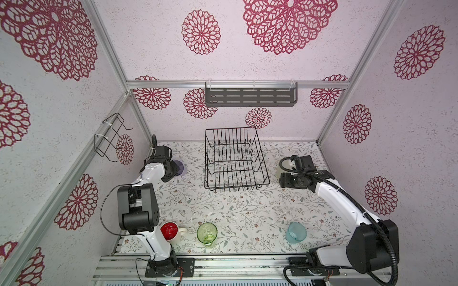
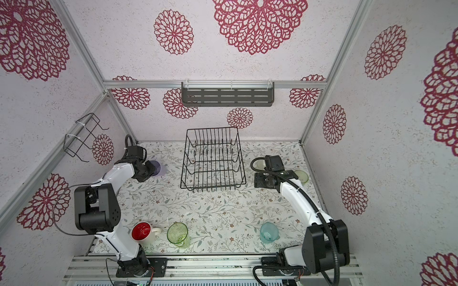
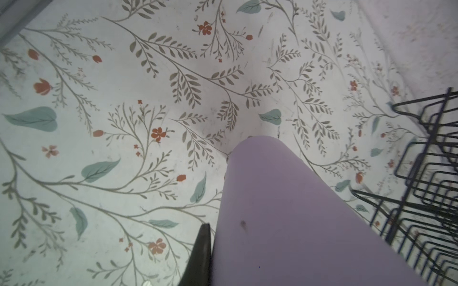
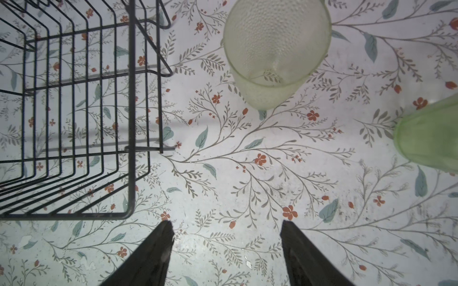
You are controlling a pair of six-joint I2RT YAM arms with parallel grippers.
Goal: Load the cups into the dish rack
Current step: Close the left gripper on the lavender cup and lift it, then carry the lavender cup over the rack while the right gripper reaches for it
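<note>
Nearest us, three cups stand on the table: mug, green glass, teal cup. Farther back, the right gripper hangs with jaws apart, holding nothing, just right of the rack; the frosted tumbler and pale green tumbler stand beyond. Left of the rack, the left gripper is clamped on the lilac tumbler. We count six cups, all outside the one rack.

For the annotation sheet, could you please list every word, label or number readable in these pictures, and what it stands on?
None can be read: the dish rack, the lilac tumbler and the red-lined mug bear no lettering, and the walls and tabletop show only floral patterns.
</note>
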